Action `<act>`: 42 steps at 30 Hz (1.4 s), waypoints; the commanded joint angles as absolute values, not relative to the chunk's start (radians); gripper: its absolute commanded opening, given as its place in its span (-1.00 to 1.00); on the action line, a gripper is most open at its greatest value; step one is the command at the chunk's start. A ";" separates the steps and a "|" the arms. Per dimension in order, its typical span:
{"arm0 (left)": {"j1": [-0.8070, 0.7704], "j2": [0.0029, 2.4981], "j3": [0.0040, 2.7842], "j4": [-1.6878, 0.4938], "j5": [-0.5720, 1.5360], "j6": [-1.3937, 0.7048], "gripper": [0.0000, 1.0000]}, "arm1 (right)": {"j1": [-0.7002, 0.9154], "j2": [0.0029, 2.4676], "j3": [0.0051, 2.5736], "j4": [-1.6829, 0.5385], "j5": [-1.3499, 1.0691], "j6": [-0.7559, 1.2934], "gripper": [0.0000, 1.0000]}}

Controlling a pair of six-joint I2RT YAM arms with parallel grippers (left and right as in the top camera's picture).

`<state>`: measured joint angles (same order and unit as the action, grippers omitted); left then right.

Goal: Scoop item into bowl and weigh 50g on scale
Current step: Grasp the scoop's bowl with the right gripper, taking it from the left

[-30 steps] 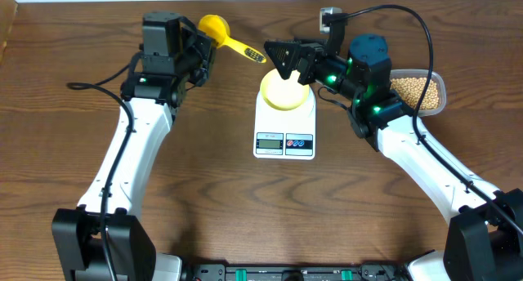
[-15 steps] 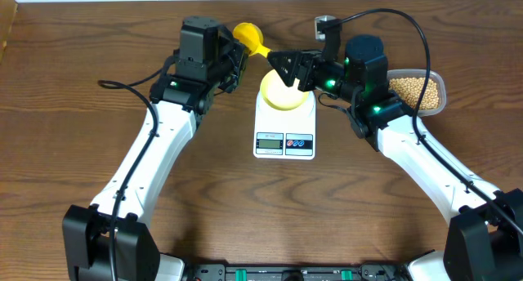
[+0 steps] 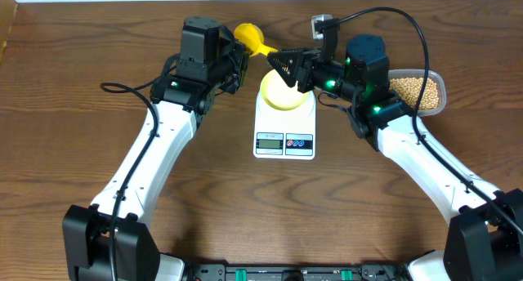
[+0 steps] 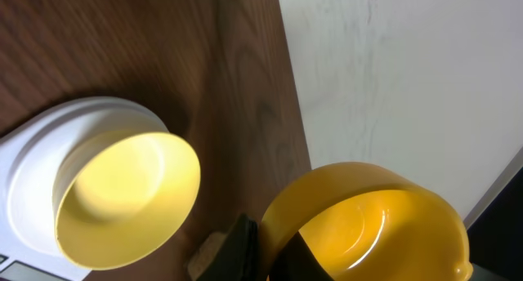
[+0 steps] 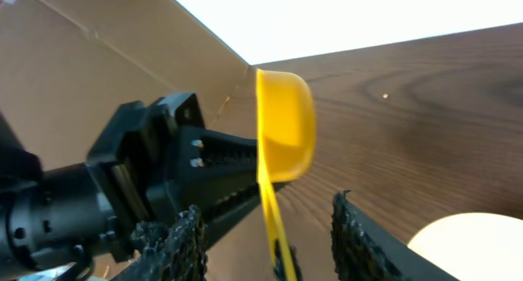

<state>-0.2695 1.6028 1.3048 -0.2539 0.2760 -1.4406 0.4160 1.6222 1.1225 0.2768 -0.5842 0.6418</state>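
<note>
A bright-yellow scoop (image 3: 248, 33) hangs above the table behind the scale (image 3: 284, 126). My left gripper (image 3: 237, 52) is shut on the wall of its cup (image 4: 368, 224), one finger (image 4: 242, 250) outside and one inside. The handle (image 5: 271, 211) runs down between the fingers of my right gripper (image 3: 279, 62), which stands open with a gap on both sides of it. The pale-yellow bowl (image 3: 282, 91) sits empty on the white scale and shows in both wrist views (image 4: 122, 195) (image 5: 474, 244). The tan beans (image 3: 413, 87) lie in the tub at the right.
The clear plastic tub (image 3: 442, 91) of beans sits behind my right arm near the table's far right. A light wall (image 4: 409, 69) rises just past the far table edge. Cables trail from both arms, one looping over the right wrist (image 3: 409, 24).
My left arm has carried the scoop to the right, bringing its handle between the right fingers. The right jaws have narrowed round the handle. The bowl and scale have stayed put.
</note>
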 commanded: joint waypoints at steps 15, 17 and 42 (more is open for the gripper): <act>-0.299 1.606 1.313 -0.309 0.306 -1.454 -0.85 | 0.420 1.623 1.137 0.289 -0.632 0.604 -0.56; -0.301 1.605 1.313 -0.308 0.307 -1.458 -0.85 | 0.421 1.623 1.137 0.279 -0.632 0.604 -0.56; -0.301 1.605 1.313 -0.307 0.307 -1.457 -0.85 | 0.421 1.623 1.137 0.248 -0.627 0.596 -0.98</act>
